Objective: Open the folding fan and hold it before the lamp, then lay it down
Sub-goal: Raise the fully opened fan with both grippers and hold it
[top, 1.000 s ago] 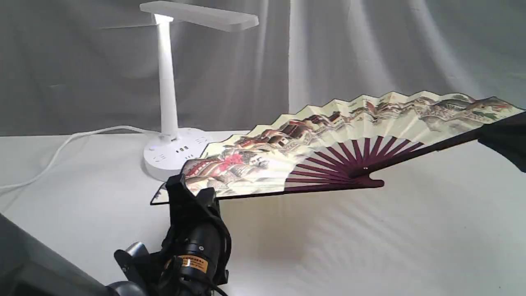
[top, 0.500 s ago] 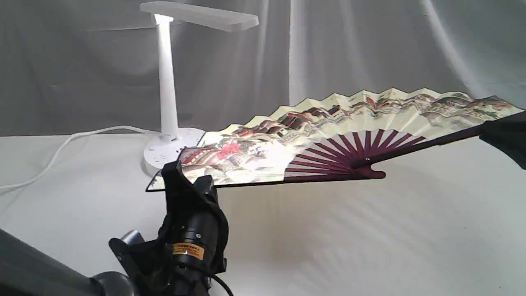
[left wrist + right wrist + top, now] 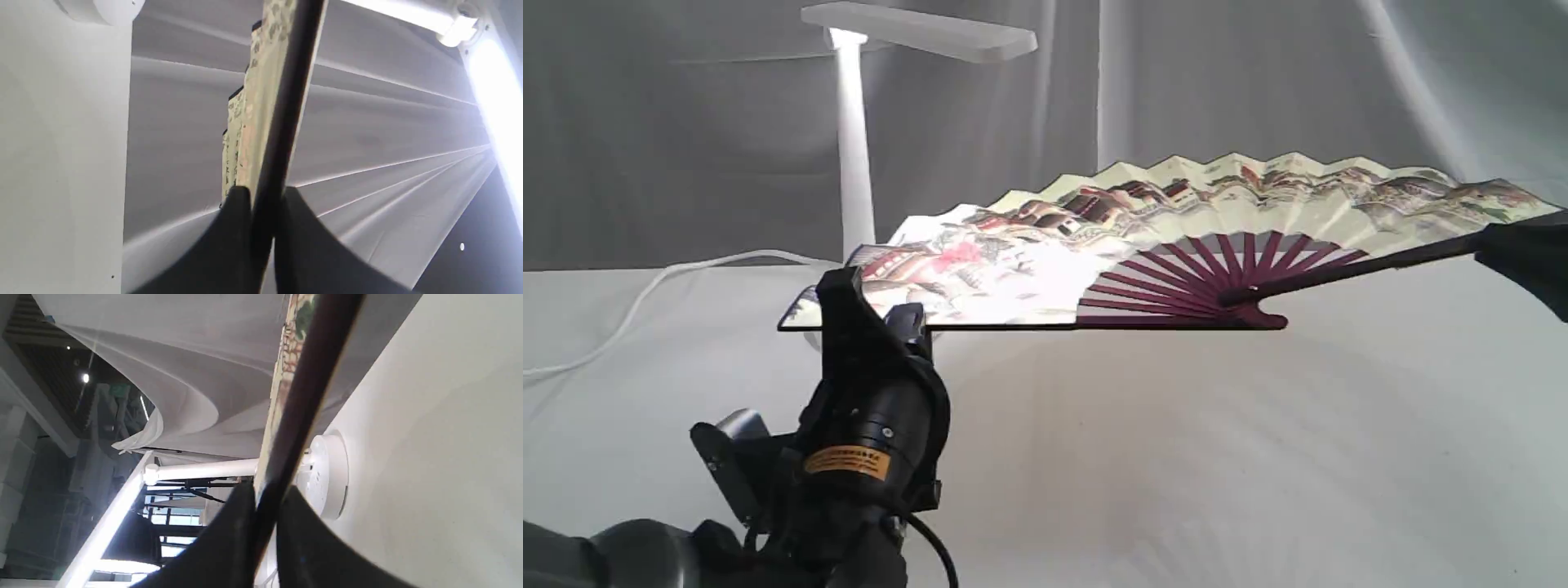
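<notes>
The fan (image 3: 1176, 237), fully spread, is rising and drifting left compared with a second ago. Its left end is now covering the round base of the lamp (image 3: 854, 147), and the paper there is washing out pale under the lit head. The left gripper (image 3: 878, 314) is clamping the fan's left outer rib and the right gripper (image 3: 1494, 245) its right outer rib, holding it clear above the table (image 3: 1258, 457). In my judgement the opening is done and the fan is being presented before the lamp, with laying down still to come.
</notes>
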Tool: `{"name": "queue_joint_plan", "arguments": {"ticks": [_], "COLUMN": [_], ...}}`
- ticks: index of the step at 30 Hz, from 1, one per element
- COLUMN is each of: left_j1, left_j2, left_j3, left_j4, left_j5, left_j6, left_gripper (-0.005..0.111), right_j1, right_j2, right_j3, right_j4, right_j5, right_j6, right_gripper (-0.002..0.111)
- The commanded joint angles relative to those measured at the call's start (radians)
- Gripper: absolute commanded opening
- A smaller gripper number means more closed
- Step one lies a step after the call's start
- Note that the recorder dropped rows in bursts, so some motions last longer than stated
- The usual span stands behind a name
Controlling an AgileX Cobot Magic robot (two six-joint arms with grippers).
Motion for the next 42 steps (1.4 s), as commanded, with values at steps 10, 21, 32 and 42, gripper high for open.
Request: {"name": "queue_joint_plan", "arguments": {"ticks": [10, 21, 32, 42], "left_j1": [0.001, -0.022, -0.022, -0.022], "left_j2": [-0.148, -0.321, -0.492, -0.607], "left_j3": [0.132, 0.295, 0.339, 0.339], "left_j4": [-0.119, -0.173, -0.171, -0.215], "left_j5": [-0.079, -0.079, -0.079, -0.079], "left_j6": [-0.032, -0.032, 0.078, 0.219], "left_gripper": [0.0, 0.0, 0.0, 0.0], "right_j1": [0.073, 0.129, 0.179, 0.18], "right_j2": [-0.043, -0.142, -0.224, -0.276], "right_j3": [-0.005, -0.003, -0.003, -0.003], "right_j4": [0.039, 0.039, 0.039, 0.039], "right_j5": [-0.083, -0.083, -0.083, -0.083], "right_j6": [0.003, 0.01, 0.05, 0.061], "right_gripper": [0.0, 0.0, 0.0, 0.0]}}
